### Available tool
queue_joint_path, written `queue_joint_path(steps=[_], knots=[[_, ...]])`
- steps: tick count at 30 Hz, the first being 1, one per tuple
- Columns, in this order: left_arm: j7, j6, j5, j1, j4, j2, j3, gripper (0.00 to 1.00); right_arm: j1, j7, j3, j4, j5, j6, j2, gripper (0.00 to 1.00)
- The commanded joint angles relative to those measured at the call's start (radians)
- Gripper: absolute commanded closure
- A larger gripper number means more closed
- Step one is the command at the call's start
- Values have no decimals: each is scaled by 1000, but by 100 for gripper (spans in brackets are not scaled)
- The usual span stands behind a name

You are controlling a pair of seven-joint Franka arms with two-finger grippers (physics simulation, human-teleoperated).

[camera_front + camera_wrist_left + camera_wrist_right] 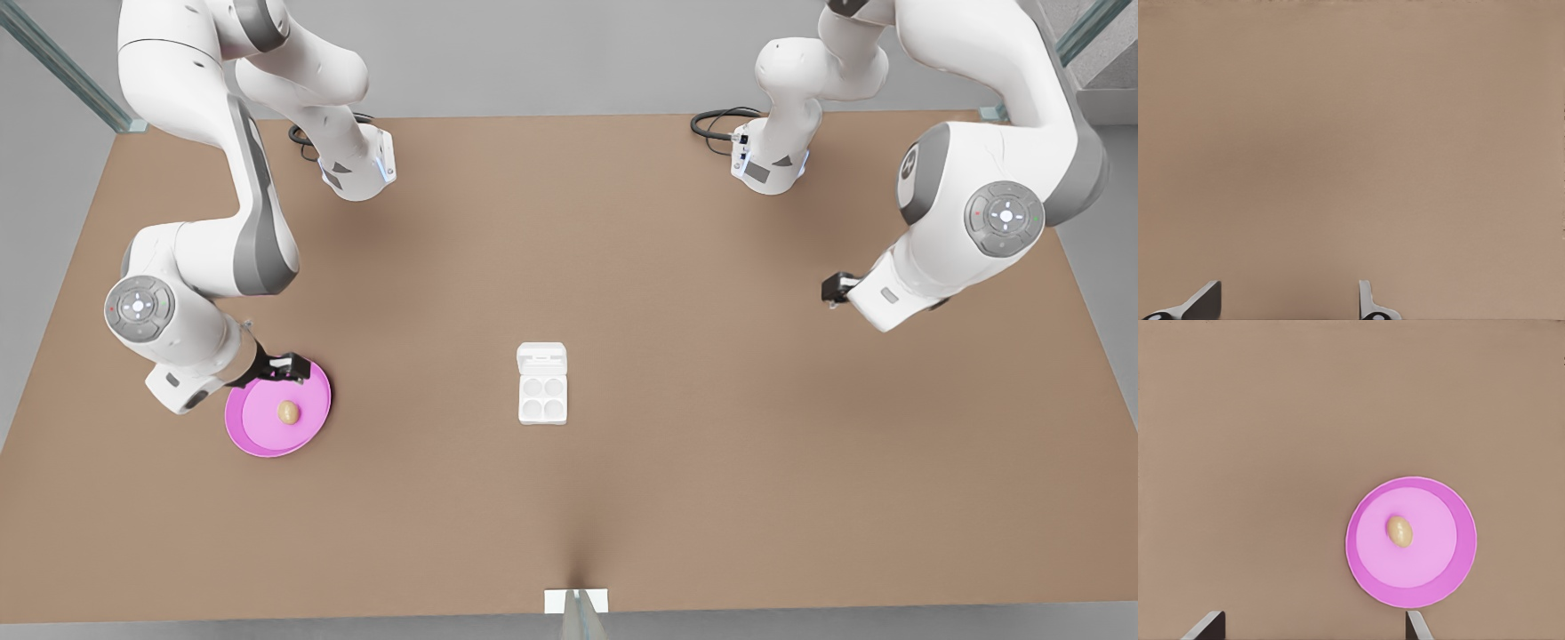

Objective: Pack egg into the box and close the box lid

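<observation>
**Claw above the pink plate, egg not yet packed**

Right claw (286,366) is hanging over the far edge of the pink plate at the front view's left, with its two fingers (1208,625) spread wide apart and gripping nothing. Left claw (834,290) is waiting well off at the front view's right, over bare surface, its fingertips (1205,301) likewise standing apart and empty.

Going by size, the brown bench (729,462) is carrying everything and is taking up most of the front view. Two white arms are reaching in from its far corners, one bending down toward the plate, the other idling away from the objects.

Next, the round pink plate (253,429) is lying flat near the front view's left side of the bench; in the right wrist view its rim (1465,550) is showing as a darker ring around a paler centre.

At the middle of the bench, well apart from the plate, the box (542,399) is sitting open, its four round cups facing up and holding nothing. Its box lid (541,357) is lying folded back on the far side of the cups, hinged to them.

Smallest, the egg (288,412) is resting on its side near the centre of the plate, touching neither claw.
</observation>
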Motion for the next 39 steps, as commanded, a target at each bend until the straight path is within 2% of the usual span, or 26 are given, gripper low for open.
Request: queue_joint_path(steps=[1,4,7,12,15,17,20,23,39], knots=[[44,66,-4,1,0,0,0,0,0,21,0,0,1,44,0,0],[44,64,-4,-1,0,11,0,0,13,21,0,3,-2,-32,9,0],[44,64,-4,-1,0,14,0,0,-101,19,0,12,-1,-26,149,0],[46,64,-4,-1,0,20,0,0,-191,-103,0,1,-1,147,270,0],[44,64,-4,-1,0,24,0,0,-199,-361,0,8,1,327,333,0],[44,64,-4,-1,0,26,0,0,-202,-555,0,8,-1,371,356,0],[44,64,-4,-1,0,28,0,0,-210,-625,0,9,4,393,390,0],[44,64,-4,-1,0,26,0,0,-207,-851,2,9,10,502,416,0],[46,64,-4,-1,0,35,0,0,-182,-806,8,-20,14,486,411,0]])
